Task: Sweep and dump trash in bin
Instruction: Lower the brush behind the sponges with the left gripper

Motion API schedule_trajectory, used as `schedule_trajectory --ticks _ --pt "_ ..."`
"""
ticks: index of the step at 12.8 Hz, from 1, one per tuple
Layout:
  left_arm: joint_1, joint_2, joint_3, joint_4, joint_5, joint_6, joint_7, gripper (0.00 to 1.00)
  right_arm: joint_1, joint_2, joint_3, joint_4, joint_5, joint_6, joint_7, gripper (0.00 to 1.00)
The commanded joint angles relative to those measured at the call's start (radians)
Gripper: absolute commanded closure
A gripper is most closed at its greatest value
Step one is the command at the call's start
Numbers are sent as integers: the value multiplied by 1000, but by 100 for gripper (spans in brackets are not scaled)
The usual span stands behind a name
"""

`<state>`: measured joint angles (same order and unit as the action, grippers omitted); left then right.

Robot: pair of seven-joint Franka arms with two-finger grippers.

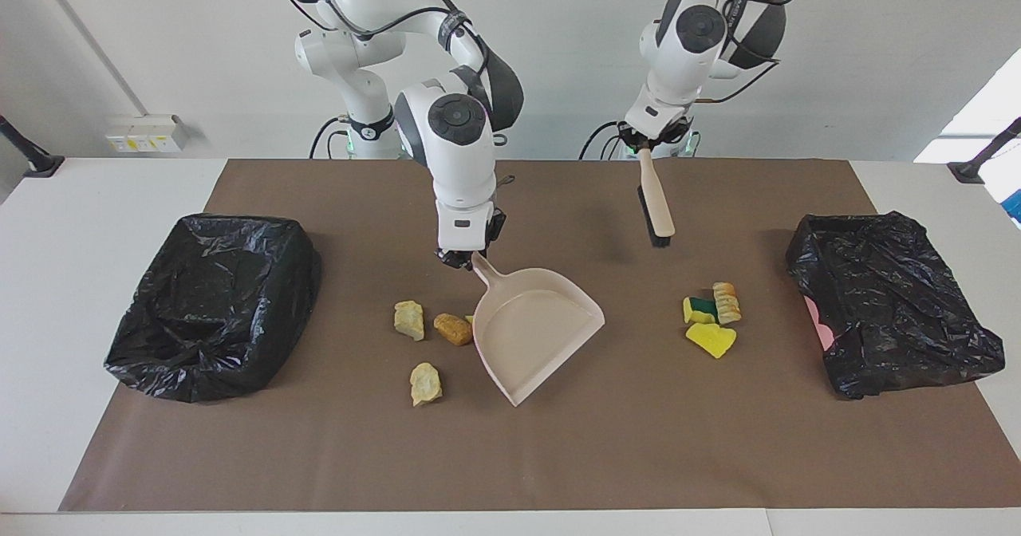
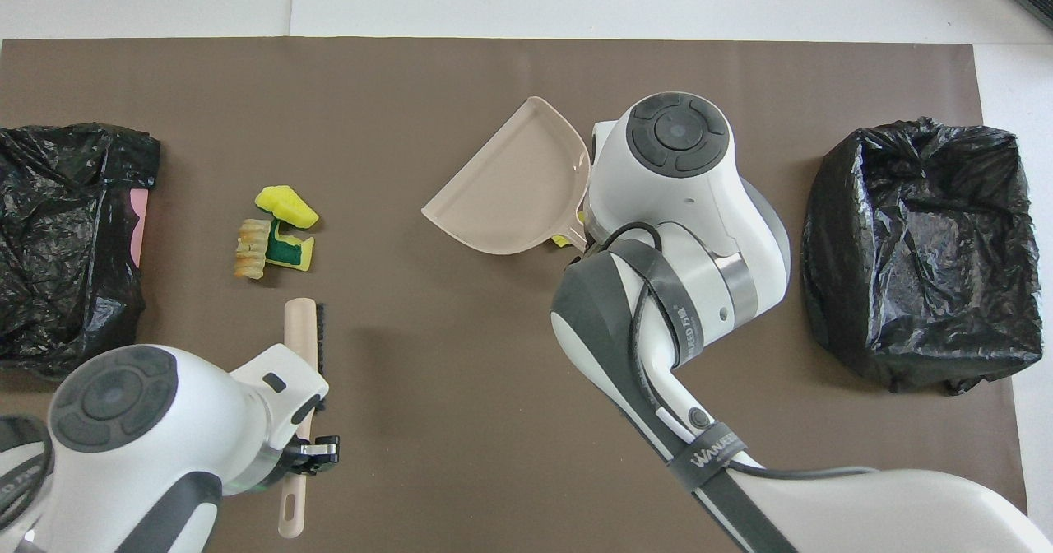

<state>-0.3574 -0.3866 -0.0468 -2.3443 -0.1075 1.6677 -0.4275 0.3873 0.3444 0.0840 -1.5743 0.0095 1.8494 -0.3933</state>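
The right gripper (image 1: 464, 258) is clamped on the handle of the pink dustpan (image 1: 533, 329), whose open mouth is turned toward five o'clock in the facing view, over the middle of the brown mat (image 1: 558, 456) on the counter (image 1: 80, 201). The left gripper (image 1: 648, 147) is closed on the handle of a brush (image 1: 656, 205), which hangs bristles down over the mat, at twelve o'clock from one cluster of trash.

That cluster (image 1: 711, 317), yellow sponge pieces and a ridged bread lump, lies toward the left arm's end, near a black-bagged bin (image 1: 893, 305). Three crusty lumps (image 1: 431, 340) and a yellow scrap lie at nine o'clock from the dustpan, just beside it, between it and the other bagged bin (image 1: 211, 305).
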Motion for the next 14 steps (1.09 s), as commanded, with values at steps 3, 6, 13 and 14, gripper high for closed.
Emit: schedule_trajectory --ticks 3,6,13,14 --pt "236 146 -13 144 110 73 206 100 10 -53 10 -78 -14 -2 -297 100" --pt "371 198 -13 178 169 165 376 100 60 -50 8 -114 -26 -1 -326 100" --pt "422 388 -15 199 238 297 481 100 114 -42 10 -187 -109 46 -390 100" --pt "419 396 -16 174 238 341 477 100 116 -41 10 -200 -115 69 -397 100"
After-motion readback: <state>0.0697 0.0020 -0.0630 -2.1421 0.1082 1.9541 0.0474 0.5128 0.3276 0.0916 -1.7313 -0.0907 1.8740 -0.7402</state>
